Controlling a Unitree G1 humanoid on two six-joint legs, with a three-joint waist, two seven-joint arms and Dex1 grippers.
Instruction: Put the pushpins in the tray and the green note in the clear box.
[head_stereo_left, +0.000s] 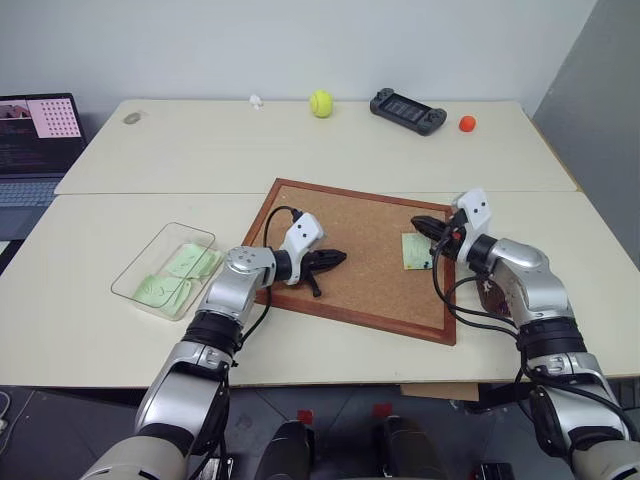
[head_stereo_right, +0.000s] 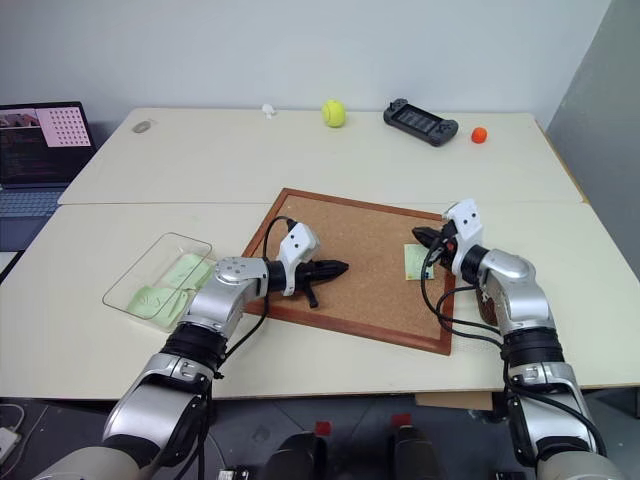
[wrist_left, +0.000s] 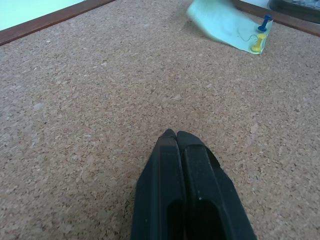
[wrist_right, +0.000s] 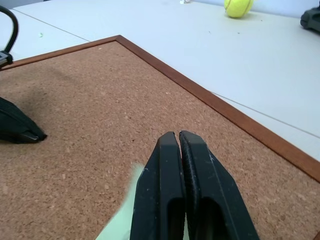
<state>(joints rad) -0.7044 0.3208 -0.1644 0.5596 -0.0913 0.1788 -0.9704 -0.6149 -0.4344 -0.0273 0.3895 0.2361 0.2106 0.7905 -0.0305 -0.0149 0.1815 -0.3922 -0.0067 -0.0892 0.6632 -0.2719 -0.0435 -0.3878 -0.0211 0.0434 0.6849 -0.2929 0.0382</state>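
Left wrist view: the left end effector (wrist_left: 176, 136) is pressed together over the corkboard (head_stereo_left: 360, 255); right end effector (wrist_right: 178, 136) likewise together above the green note (head_stereo_left: 415, 251), pinned near the corkboard's right edge by blue pushpin (wrist_left: 263, 23) and yellow pushpin (wrist_left: 257, 45). Clear box (head_stereo_left: 135, 272) lies left of the corkboard.

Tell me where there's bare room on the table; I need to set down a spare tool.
The far table is widest open between the tennis ball and the laptop. The near table between the clear box and the laptop is bare too. It is crowded on the cork board, where the left hand, right hand and green note sit.
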